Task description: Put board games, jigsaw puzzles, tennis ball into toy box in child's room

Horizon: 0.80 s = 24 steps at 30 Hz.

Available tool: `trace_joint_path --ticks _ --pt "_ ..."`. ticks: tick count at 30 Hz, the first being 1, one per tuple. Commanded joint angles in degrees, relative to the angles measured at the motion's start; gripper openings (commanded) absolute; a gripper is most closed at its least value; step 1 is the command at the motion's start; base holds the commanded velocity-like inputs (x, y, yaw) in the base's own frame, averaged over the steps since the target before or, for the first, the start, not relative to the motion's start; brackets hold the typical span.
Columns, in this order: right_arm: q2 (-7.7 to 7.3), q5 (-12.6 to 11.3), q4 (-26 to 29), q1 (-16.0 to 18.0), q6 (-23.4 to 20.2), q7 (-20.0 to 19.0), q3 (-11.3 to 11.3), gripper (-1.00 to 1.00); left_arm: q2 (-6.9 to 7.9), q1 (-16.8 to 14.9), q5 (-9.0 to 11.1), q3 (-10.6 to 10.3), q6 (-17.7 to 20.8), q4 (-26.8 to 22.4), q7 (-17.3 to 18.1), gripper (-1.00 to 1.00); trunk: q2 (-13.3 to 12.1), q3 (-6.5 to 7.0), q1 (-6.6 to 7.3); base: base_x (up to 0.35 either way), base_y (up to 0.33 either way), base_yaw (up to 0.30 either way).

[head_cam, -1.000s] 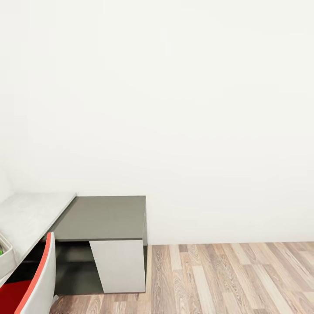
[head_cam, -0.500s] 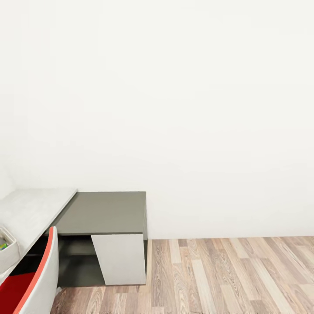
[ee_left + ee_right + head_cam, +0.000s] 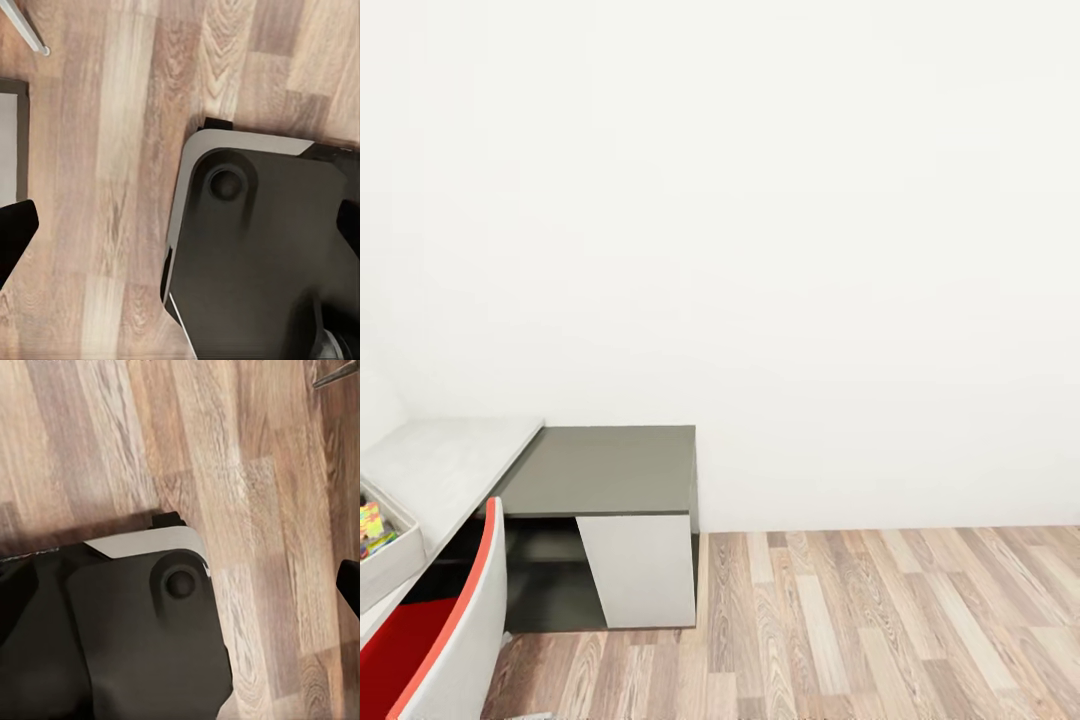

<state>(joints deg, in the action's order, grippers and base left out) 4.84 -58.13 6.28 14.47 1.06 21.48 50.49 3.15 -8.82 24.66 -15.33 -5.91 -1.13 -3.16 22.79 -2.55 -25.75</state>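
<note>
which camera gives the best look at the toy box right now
The head view. The toy box sits at the picture's left edge on the pale table, cut off by the frame, with colourful toys inside. Both wrist views look down at wood floor and the robot's dark base instead.

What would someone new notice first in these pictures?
The big bare white wall takes most of the head view, above a wood plank floor. At lower left, a red-and-white chair stands by the pale table, which meets a dark grey cabinet. The grey toy box sits at the edge.
</note>
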Motion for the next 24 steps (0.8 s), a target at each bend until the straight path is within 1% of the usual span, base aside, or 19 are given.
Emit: trace_joint_path --ticks 1,8,10,15,24 --pt "0.0 -0.59 0.05 0.04 0.25 0.27 0.49 1.0 -0.06 0.04 0.39 -0.49 -0.13 -0.01 -0.24 1.0 0.13 -0.14 -0.03 -0.006 0.0 0.0" --pt "0.0 -0.07 0.05 0.01 0.6 0.24 0.6 1.0 -0.46 0.45 0.32 -0.52 -0.28 -0.01 -0.35 1.0 0.13 -0.17 -0.03 -0.001 0.0 0.0" --pt "0.0 1.04 0.05 0.02 0.34 0.23 0.64 1.0 -0.5 0.98 0.15 -0.56 -0.34 -0.01 -0.37 1.0 0.13 -0.17 -0.03 0.0 0.0 0.0" --pt "-0.13 2.03 0.01 -0.03 0.29 0.25 0.59 1.0 -0.51 1.29 -0.05 -0.57 -0.41 -0.01 -0.42 1.0 0.13 -0.17 -0.03 0.0 0.0 0.0" --pt "-0.33 1.91 -0.08 -1.35 0.65 0.32 0.5 1.0 -0.46 1.44 -0.06 -0.64 -0.4 -0.01 -0.45 1.0 0.13 -0.17 -0.03 0.0 0.0 0.0"
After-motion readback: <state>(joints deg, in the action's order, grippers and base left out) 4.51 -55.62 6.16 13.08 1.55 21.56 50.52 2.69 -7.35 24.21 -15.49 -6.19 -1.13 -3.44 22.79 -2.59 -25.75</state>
